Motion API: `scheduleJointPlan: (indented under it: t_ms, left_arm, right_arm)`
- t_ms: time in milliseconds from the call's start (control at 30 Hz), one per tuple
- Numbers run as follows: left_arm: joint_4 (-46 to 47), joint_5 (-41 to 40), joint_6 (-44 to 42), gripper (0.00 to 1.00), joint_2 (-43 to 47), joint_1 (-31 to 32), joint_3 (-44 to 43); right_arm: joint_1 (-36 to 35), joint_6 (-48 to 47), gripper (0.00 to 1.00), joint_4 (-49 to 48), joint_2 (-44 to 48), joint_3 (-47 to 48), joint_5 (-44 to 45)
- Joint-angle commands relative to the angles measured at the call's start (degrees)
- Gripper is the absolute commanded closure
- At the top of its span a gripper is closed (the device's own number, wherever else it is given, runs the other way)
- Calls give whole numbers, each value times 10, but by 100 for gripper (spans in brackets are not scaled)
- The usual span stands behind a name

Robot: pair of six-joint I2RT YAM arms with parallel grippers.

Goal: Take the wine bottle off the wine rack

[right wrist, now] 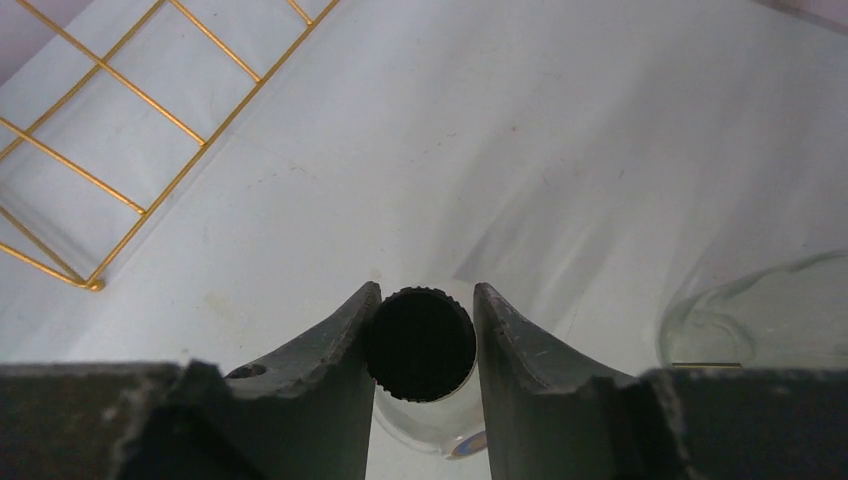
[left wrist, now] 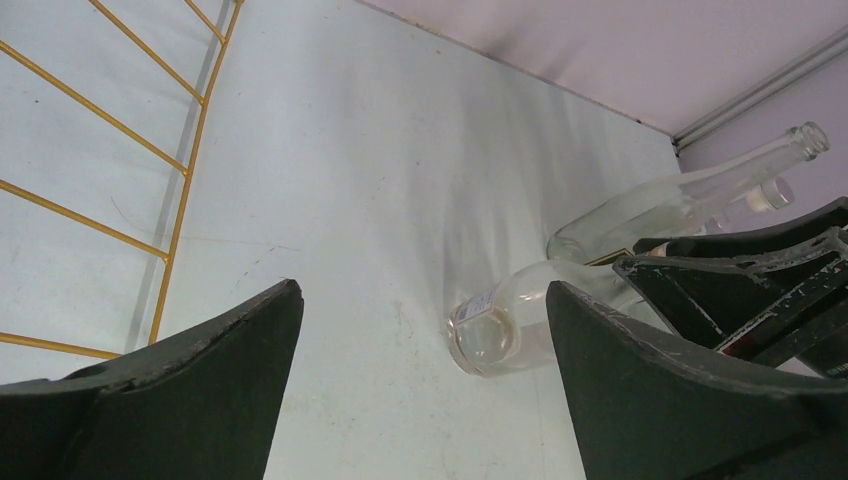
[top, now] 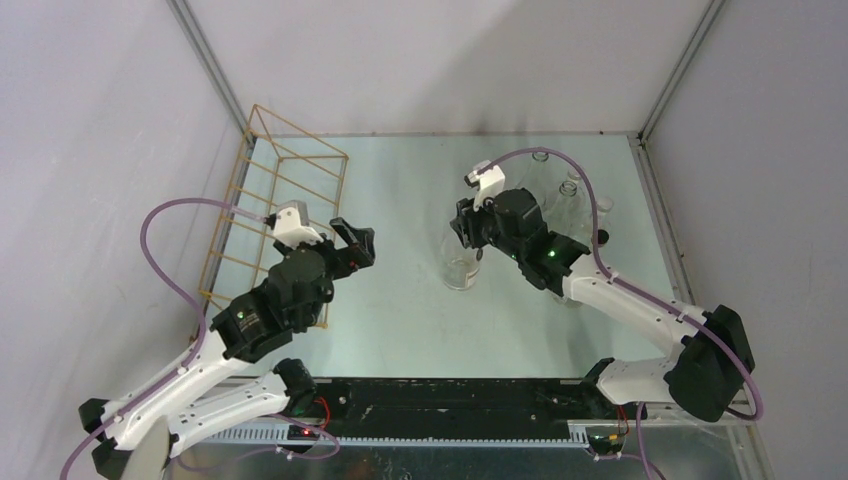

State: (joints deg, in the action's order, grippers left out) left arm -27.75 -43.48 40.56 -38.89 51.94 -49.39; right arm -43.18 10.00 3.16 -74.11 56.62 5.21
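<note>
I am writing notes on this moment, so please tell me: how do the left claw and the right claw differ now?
The left claw is wide open and holds nothing; the right claw is shut on the black cap of the clear wine bottle. The left claw hangs close to the wine rack; the right claw is farther from it, near mid-table. Both have dark fingers.

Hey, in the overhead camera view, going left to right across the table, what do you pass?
In order: thin gold wire rack → open left gripper → clear glass bottle with a black cap → cluster of clear glass bottles by the right wall.
</note>
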Motion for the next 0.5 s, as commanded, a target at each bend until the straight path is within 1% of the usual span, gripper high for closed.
scheduleJointPlan:
  t_ms: [0,67,233,300,467]
  left_arm:
    - [5,-19,17,1,8,-4,5]
    - [5,-19,19,1,8,-4,7]
    - [5,-18,22,1,7,-4,8]
    - [6,-18,24,2,6,-4,9]
    - [12,-18,28,1,2,-4,14]
  right_arm:
    - [0,-31,67,-8,-2,33,18]
    - [0,-40,75,-4,4,33,25]
    - [0,-65,90,1,21,33,68]
    - [1,-80,94,4,27,33,92]
    - [15,-98,96,12,33,33,137]
